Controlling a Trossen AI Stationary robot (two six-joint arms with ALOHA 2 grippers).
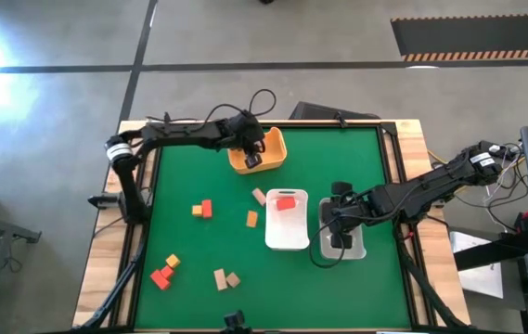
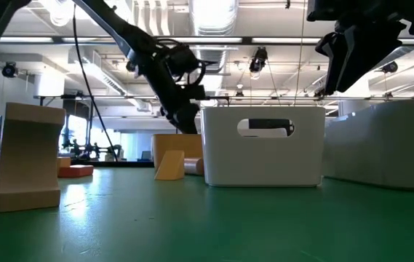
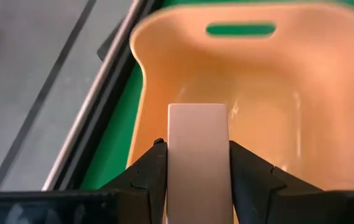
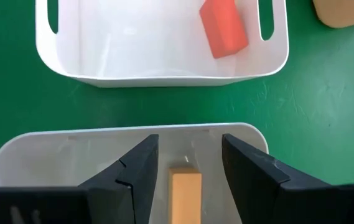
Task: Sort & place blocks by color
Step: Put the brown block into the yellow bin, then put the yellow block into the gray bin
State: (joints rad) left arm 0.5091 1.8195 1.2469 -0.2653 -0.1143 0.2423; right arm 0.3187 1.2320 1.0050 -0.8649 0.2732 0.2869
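My left gripper [image 1: 252,156] is over the yellow-orange tub [image 1: 273,147] at the table's far side and is shut on a pale tan block [image 3: 198,124]. My right gripper [image 4: 190,146] is open above the clear tray [image 4: 127,134] at the right. An orange block [image 4: 185,190] lies in that tray below the gap between the fingers, touching neither. A red block [image 4: 223,28] lies in the white tray [image 4: 164,79] beside it. Several red, orange and tan blocks lie loose on the green mat [image 1: 189,241]. My left gripper pinches the tan block by its two long sides [image 3: 172,155] between its two fingers [image 3: 155,165]. The block reaches out past the fingertips along the fingers. It is lifted clear, over the inside of the tub [image 3: 288,124].
Loose blocks lie at the mat's middle [image 1: 259,196], [image 1: 251,219], middle left [image 1: 203,209], near left [image 1: 166,271] and near middle [image 1: 225,277]. In the low view a tan block [image 2: 28,156] stands close at the left. The white tray [image 1: 287,237] and the clear tray [image 1: 356,249] stand side by side.
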